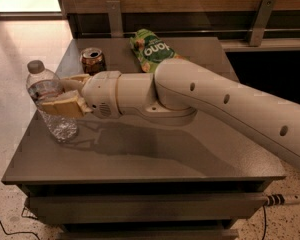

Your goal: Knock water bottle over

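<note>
The water bottle [46,91] is clear ribbed plastic with a grey-white cap. It stands near the left edge of the grey table [155,159] with its top leaning to the left. My gripper [65,92] is at the bottle's middle, coming from the right. Its tan fingers [60,106] are spread apart, the near one lying across the bottle's label and the far one just behind the bottle. The bottle's base still rests on the table.
A brown-gold drink can [92,60] stands just behind my wrist. A green snack bag [151,50] lies at the back of the table. The table's left edge is close to the bottle, with floor beyond. A wall rail runs behind the table.
</note>
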Tool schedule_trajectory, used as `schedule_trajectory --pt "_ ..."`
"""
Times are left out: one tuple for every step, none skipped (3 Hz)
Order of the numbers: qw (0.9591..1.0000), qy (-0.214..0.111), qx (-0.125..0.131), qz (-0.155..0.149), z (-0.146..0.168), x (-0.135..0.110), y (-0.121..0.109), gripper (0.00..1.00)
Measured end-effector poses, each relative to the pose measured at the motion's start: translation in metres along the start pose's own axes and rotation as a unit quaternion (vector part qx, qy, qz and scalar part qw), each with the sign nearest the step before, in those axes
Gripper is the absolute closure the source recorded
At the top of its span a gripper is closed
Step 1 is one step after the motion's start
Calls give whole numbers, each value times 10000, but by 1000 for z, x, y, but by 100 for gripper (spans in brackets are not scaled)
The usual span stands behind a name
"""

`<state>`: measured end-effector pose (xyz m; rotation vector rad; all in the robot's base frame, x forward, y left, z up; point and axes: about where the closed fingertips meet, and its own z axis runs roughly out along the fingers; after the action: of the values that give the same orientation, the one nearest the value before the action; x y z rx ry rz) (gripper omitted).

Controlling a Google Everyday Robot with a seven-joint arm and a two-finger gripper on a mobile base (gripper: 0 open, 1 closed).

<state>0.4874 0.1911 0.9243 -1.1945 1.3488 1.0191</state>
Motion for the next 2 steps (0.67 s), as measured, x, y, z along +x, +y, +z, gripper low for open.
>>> schedule_trajectory --pt "10000 0 -9 -7 1 -1 1 100" --pt "9995 283 -44 -106 -7 -14 -3 100"
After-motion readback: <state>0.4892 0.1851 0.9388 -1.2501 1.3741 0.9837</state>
